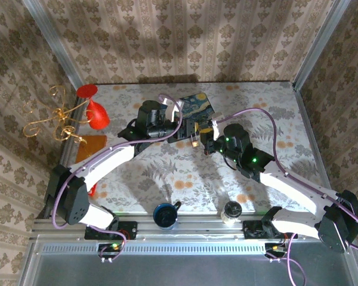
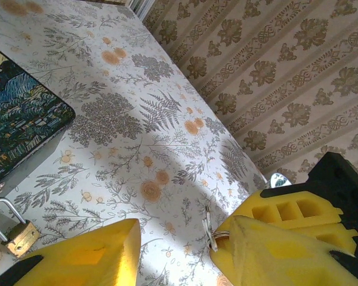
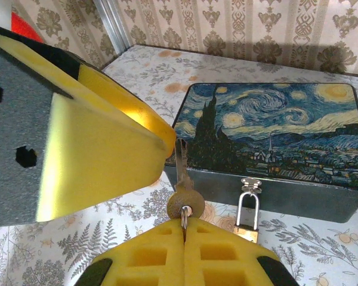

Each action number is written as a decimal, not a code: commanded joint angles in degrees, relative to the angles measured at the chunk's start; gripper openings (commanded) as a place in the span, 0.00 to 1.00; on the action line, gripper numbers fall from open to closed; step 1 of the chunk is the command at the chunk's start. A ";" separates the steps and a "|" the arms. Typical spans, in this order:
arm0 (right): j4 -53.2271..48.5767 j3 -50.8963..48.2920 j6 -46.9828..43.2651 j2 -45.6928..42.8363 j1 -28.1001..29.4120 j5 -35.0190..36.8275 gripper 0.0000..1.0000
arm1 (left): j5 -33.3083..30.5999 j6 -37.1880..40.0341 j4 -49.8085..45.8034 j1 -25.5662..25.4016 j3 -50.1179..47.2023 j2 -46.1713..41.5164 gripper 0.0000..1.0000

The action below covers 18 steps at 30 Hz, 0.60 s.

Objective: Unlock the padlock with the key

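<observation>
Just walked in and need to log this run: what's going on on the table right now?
The right gripper is shut on the key, pinching it at its head with the blade pointing up. The padlock hangs from the clasp on the front of the painted box, and its shackle looks closed. The key is beside the padlock, not in it. The left gripper is open close by and holds nothing.
</observation>
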 commanded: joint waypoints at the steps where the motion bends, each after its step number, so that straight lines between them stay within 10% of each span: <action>1: 1.46 -0.84 -0.65 -0.42 0.31 1.54 0.00 | 1.85 -0.56 2.32 -0.54 1.75 0.83 0.42; 18: 1.88 -0.75 -0.28 0.03 0.41 0.55 0.00 | 4.00 -3.72 8.75 -0.39 2.30 4.01 0.15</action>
